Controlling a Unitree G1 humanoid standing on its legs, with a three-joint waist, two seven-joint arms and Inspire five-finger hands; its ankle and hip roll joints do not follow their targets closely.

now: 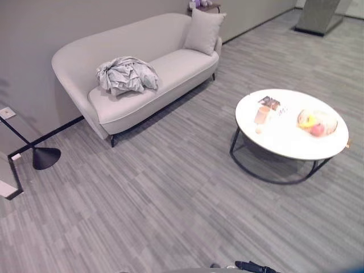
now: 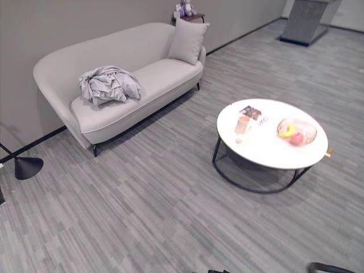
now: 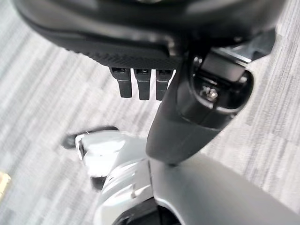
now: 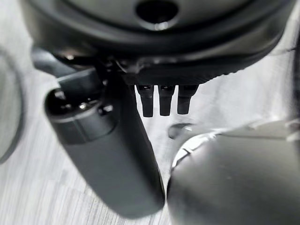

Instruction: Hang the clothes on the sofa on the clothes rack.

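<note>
Nothing was hung yet: the grey clothes (image 1: pixel 126 74) lay crumpled on the sofa (image 1: pixel 170 62), well away from the robot, whose left hand (image 3: pixel 140 79) and right hand (image 4: pixel 161 96) hung empty, fingers straight.

Open floor (image 1: pixel 170 199) lies between me and the sofa (image 1: pixel 170 68), so my way there is free. The round table (image 1: pixel 293 139) stands to my right, and a black lamp base (image 1: pixel 45 157) sits far left by the wall.
</note>
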